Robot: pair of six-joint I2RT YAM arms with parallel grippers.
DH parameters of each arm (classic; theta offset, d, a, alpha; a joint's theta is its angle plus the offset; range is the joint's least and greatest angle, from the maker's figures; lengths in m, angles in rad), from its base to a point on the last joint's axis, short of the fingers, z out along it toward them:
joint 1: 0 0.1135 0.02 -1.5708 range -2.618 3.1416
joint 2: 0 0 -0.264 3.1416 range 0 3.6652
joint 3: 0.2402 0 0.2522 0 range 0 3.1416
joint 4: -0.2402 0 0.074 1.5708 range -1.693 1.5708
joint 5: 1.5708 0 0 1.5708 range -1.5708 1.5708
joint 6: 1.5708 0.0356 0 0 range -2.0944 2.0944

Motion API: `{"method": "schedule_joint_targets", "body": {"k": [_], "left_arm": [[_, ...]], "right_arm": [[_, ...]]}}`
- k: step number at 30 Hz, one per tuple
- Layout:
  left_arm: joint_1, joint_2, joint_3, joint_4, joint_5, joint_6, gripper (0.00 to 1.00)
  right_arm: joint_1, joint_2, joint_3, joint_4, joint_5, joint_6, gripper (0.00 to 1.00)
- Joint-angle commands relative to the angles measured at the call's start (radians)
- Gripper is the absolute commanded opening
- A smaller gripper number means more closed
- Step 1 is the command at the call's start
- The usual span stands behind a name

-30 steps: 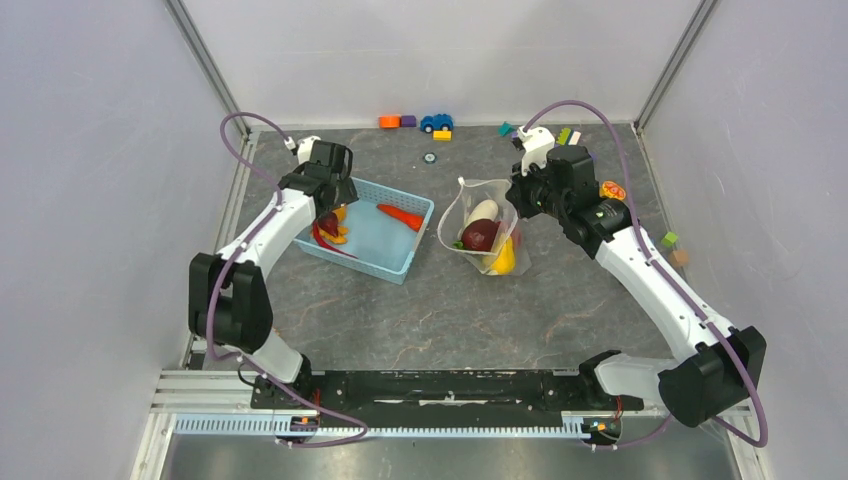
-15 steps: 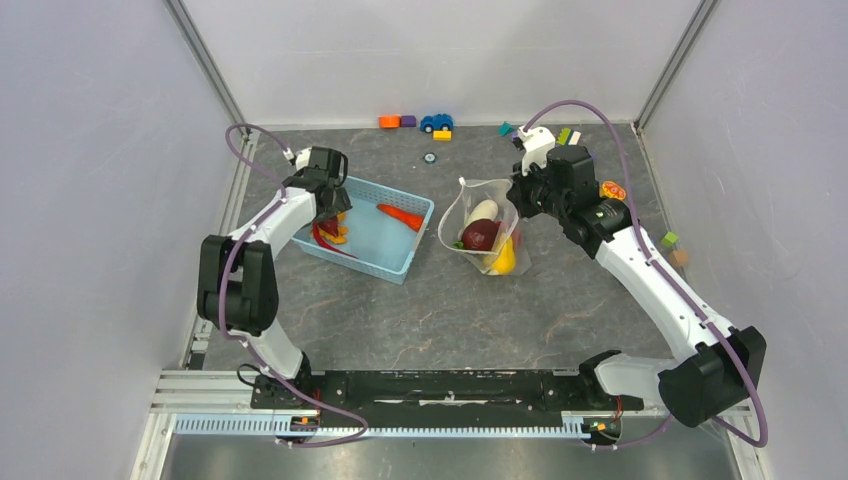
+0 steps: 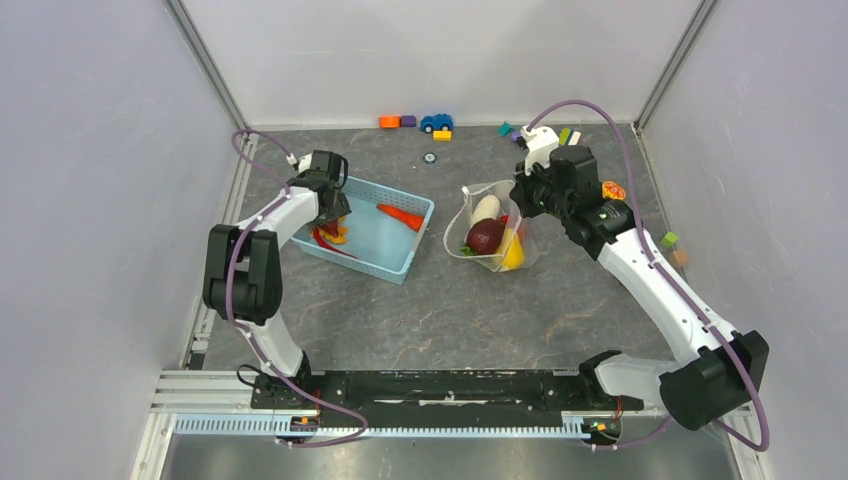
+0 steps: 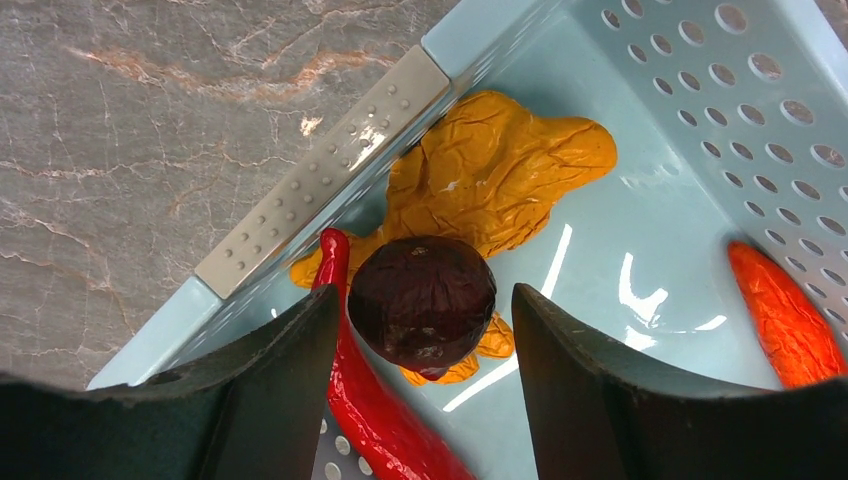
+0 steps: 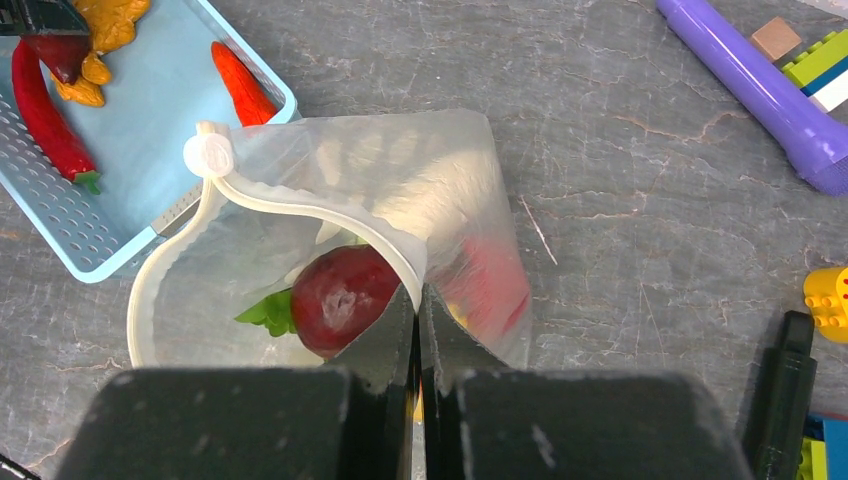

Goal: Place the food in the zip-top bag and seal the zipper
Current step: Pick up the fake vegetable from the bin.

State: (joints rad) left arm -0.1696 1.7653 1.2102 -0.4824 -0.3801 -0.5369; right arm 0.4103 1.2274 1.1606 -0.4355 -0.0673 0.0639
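Observation:
The clear zip-top bag point(image 3: 492, 238) stands open right of the basket, holding a white radish point(image 3: 486, 208), a red tomato point(image 5: 340, 298), a yellow pepper point(image 3: 513, 256) and green bits point(image 5: 264, 312). My right gripper point(image 5: 415, 305) is shut on the bag's zipper point(image 5: 300, 200) rim; the white slider tab point(image 5: 208, 155) sits at the rim's far end. My left gripper point(image 4: 425, 330) is open in the light-blue basket point(image 3: 385, 250), its jaws either side of a dark maroon piece point(image 4: 422, 303) without touching it. That piece lies on an orange-yellow piece point(image 4: 495, 175), beside a red chili point(image 4: 375, 410). An orange carrot point(image 4: 785, 310) lies further right.
A purple cylinder point(image 5: 760, 75) and toy blocks point(image 5: 825, 70) lie right of the bag. A blue car point(image 3: 436, 122) and more blocks point(image 3: 390, 121) sit at the back wall. Small blocks point(image 3: 673, 246) lie by the right wall. The basket's rim point(image 4: 320, 185) is close to my left fingers.
My left gripper has sunk into the basket's left corner around the maroon piece. My right gripper has hardly moved at the bag's rim, and the bag stands much as before.

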Motion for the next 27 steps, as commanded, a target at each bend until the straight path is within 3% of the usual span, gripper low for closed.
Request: {"method": "schedule_joint_targets", "body": {"k": [1, 10, 18, 27], "left_arm": [[0.005, 0.007, 0.014, 0.030, 0.001, -0.026, 0.69], [0.005, 0.031, 0.020, 0.008, 0.000, -0.042, 0.63], [0.005, 0.023, 0.016, 0.003, 0.015, -0.046, 0.36], [0.005, -0.051, 0.012, -0.016, 0.030, -0.066, 0.22]], "right_arm": [[-0.006, -0.032, -0.002, 0.028, 0.014, 0.004, 0.04], [-0.006, -0.025, -0.001, 0.028, 0.006, 0.008, 0.04], [-0.005, -0.024, 0.001, 0.029, 0.003, 0.010, 0.04], [-0.006, -0.019, 0.002, 0.028, -0.004, 0.012, 0.04]]}}
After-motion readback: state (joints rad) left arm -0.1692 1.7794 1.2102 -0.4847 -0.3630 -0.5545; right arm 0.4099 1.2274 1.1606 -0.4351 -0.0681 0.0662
